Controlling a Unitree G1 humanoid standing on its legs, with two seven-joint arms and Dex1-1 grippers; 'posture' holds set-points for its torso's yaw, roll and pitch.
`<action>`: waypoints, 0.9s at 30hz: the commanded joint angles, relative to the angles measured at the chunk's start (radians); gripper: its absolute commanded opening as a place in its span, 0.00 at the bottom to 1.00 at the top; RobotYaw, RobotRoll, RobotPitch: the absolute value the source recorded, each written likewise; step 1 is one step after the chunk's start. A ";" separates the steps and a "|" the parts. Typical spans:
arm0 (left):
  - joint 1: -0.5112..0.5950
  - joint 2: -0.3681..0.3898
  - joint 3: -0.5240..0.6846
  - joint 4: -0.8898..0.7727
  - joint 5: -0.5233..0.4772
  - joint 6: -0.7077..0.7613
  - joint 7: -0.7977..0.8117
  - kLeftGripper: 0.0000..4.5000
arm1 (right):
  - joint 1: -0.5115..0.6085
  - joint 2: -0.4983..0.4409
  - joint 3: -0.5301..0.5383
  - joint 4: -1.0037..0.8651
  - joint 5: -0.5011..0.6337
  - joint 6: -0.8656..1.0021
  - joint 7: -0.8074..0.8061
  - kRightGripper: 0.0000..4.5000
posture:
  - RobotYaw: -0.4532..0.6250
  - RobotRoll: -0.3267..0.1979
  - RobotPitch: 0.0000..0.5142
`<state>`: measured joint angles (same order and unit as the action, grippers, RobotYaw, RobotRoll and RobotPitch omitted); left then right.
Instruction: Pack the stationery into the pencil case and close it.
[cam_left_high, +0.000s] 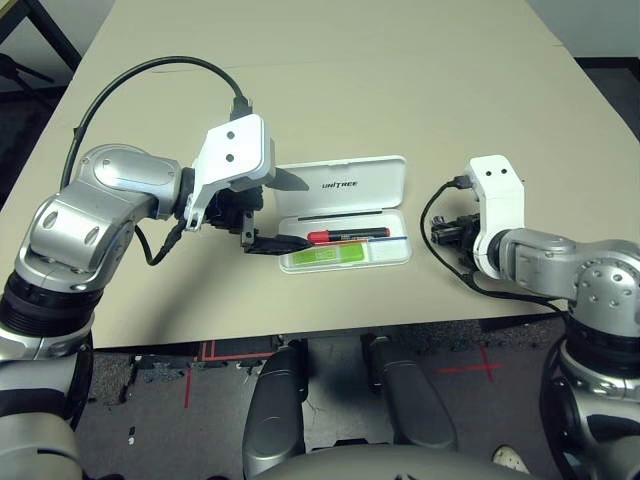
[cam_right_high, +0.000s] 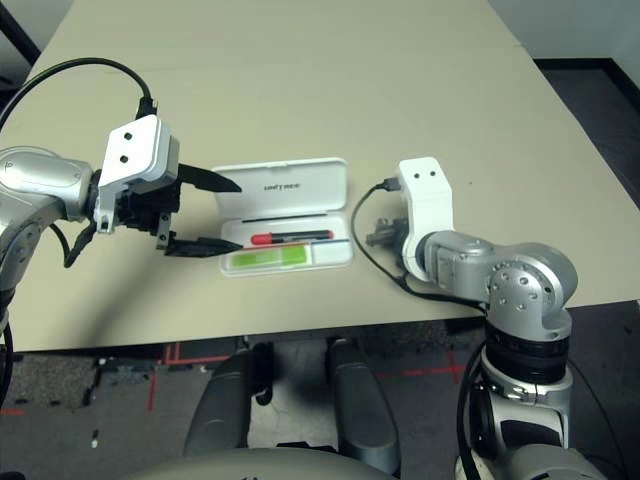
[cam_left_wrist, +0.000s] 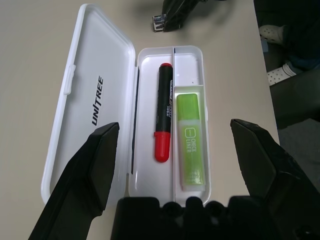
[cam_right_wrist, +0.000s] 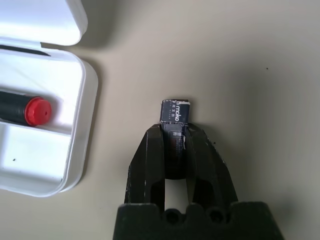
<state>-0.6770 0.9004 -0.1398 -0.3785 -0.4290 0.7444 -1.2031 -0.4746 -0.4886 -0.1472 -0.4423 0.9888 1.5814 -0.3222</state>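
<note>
Right gripper (cam_right_wrist: 175, 142) clamped on dark piece (cam_right_wrist: 175, 117) (beige table (cam_left_high: 400, 80)); left gripper (cam_left_wrist: 182, 150) agape above pencil case (cam_left_wrist: 100, 95).

The tool (cam_right_wrist: 174, 137) pinches a small dark piece (cam_right_wrist: 175, 112) beside the case (cam_right_wrist: 75, 120).

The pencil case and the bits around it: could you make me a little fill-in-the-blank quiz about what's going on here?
1. The pencil case lies with its lid ____.
2. Beside the marker pen in the case lies a light-green ____.
3. The right gripper is shut on a small dark piece that rests on the ____.
4. The left gripper hovers at the case with its fingers ____.

Missing words: open; highlighter; table; open
</note>
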 joint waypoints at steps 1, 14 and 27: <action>-0.001 0.016 -0.007 -0.021 -0.001 -0.006 -0.003 1.00 | -0.021 -0.091 0.070 0.007 0.005 0.033 0.120 0.07 | 0.34 0.62 0.44; 0.011 0.034 -0.004 -0.014 0.001 -0.039 -0.011 1.00 | -0.102 -0.613 0.354 0.029 -0.232 -0.454 0.993 0.07 | 0.35 0.62 0.42; 0.011 0.052 -0.006 -0.008 0.021 -0.046 -0.006 1.00 | -0.229 -0.582 0.520 0.364 -0.646 -1.107 1.664 0.07 | 0.38 0.62 0.38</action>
<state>-0.6741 0.9330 -0.1400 -0.3764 -0.4164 0.6977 -1.2072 -0.6938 -1.0846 0.3464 -0.0939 0.3738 0.5149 1.3034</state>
